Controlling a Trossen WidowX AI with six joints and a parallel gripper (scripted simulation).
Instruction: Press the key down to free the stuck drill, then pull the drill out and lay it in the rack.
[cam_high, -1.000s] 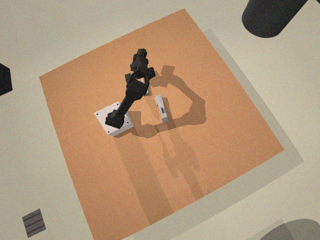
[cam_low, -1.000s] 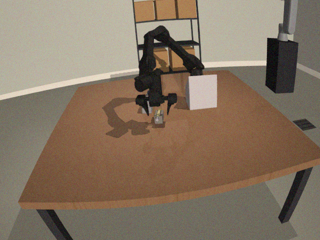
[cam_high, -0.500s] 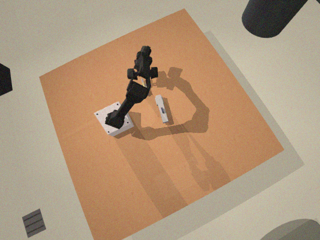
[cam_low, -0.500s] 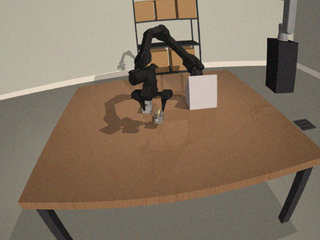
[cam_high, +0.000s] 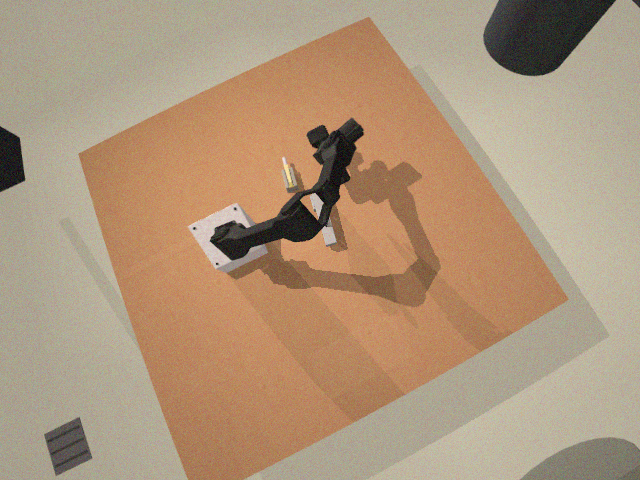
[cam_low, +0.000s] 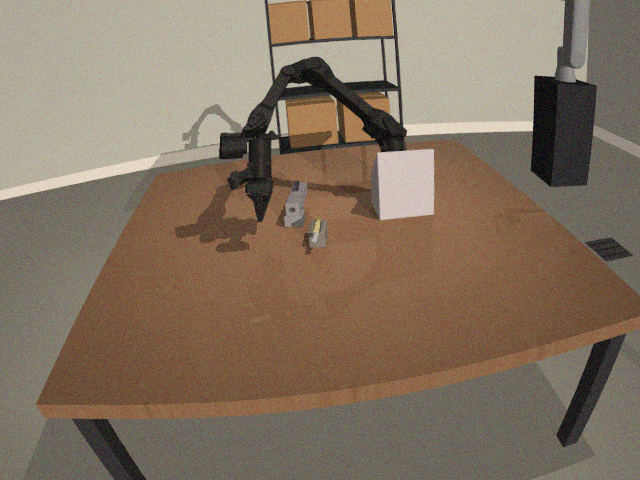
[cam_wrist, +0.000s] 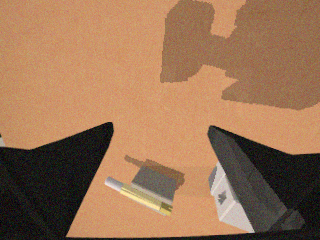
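Observation:
A yellow drill with a pale shank (cam_high: 287, 173) (cam_low: 317, 226) (cam_wrist: 145, 198) lies lengthwise along the top of the small grey rack (cam_high: 292, 190) (cam_low: 319, 243) (cam_wrist: 156, 185); its pale end sticks out past the rack. A long light-grey block (cam_high: 330, 236) (cam_low: 296, 197) (cam_wrist: 234, 214) with a hole in its end stands beside the rack, apart from it. I cannot make out the key. My gripper (cam_low: 260, 220) (cam_wrist: 161, 128) is open and empty, raised above the table, on the far side of the block from the rack. The arm hides part of the block in the top view.
The white arm base (cam_high: 205, 235) (cam_low: 405, 184) stands on the brown table (cam_high: 155, 170) (cam_low: 217, 310), near the rack and block. Part of my arm passes over the block. Shelves with boxes (cam_low: 330, 19) and a black pedestal (cam_low: 563, 129) stand beyond the table.

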